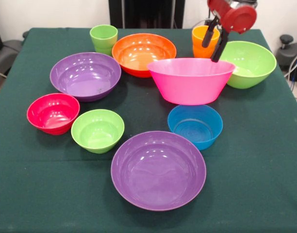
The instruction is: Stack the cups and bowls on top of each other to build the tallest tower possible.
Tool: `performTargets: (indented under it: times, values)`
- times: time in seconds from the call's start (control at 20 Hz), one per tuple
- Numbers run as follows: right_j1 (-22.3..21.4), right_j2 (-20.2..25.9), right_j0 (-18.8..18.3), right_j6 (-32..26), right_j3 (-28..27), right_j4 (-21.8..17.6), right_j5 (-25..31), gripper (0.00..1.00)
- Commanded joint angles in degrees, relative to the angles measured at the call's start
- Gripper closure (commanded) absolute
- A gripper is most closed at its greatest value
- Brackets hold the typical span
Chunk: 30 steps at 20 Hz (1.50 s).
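Observation:
My gripper (210,52) hangs at the back right with its fingers apart and empty, just behind the huge pink bowl (189,81), between the orange cup (202,40) and the large lime green bowl (251,63). The light green cup (103,39) stands at the back left beside the large orange bowl (143,53). One purple bowl (85,75) sits at the left, the other (158,170) near the front. The small red bowl (53,113), small lime green bowl (97,130) and small blue bowl (195,125) lie in the middle row. Each stands alone, upright.
All stands on a dark green cloth-covered table (265,160). The robot's black pedestal (146,12) is at the far edge. Grey gear shows off the table at the right (290,51) and left edges.

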Motion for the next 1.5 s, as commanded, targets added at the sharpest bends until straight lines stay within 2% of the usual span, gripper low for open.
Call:
performTargets:
  times: [0.05, 0.35, 0.85, 1.05, 1.5]
  values:
    - [2.15, 3.89, 0.61, 13.83, -4.34, 0.12, 6.38, 0.00]
    - [3.78, 3.88, -1.92, 11.89, -5.22, -0.23, 4.81, 0.00]
    - [4.99, 5.04, -4.04, 9.38, -4.41, -0.68, 0.27, 0.00]
    - [4.75, 5.10, -4.23, 9.04, -4.09, -0.89, -0.14, 0.00]
    - [6.57, 3.79, -2.18, 12.21, -7.13, -0.44, 2.46, 0.00]
